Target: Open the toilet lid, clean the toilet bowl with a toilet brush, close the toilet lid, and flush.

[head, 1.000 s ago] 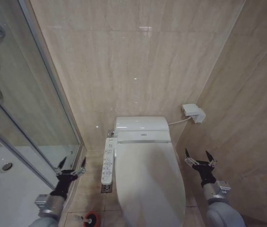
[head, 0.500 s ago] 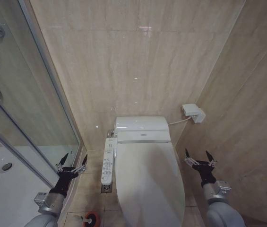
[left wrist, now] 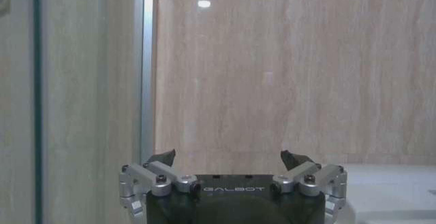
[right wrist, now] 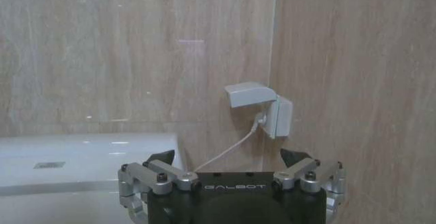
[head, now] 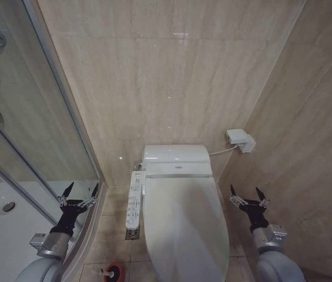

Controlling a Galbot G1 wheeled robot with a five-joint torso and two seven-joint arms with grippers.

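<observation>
The toilet lid (head: 184, 226) lies closed over the toilet bowl (head: 148, 249), below the tiled back wall (head: 171, 76), and a narrow white button panel (head: 134, 200) runs along the bowl's left side. On the floor tiles at the left of the bowl stands a small red cup holder (head: 113, 272) holding what looks like the toilet brush (head: 112, 272), though its dark head is hard to make out. The left gripper (head: 79, 193) hangs beside the glass shower door (head: 42, 123), well apart from the lid, its fingers spread wide and empty. The right gripper (head: 245, 194) hovers to the right of the bowl, near the side wall, fingers likewise wide apart with nothing between them. A white wall socket (right wrist: 261, 106) with a cable sits above it.
</observation>
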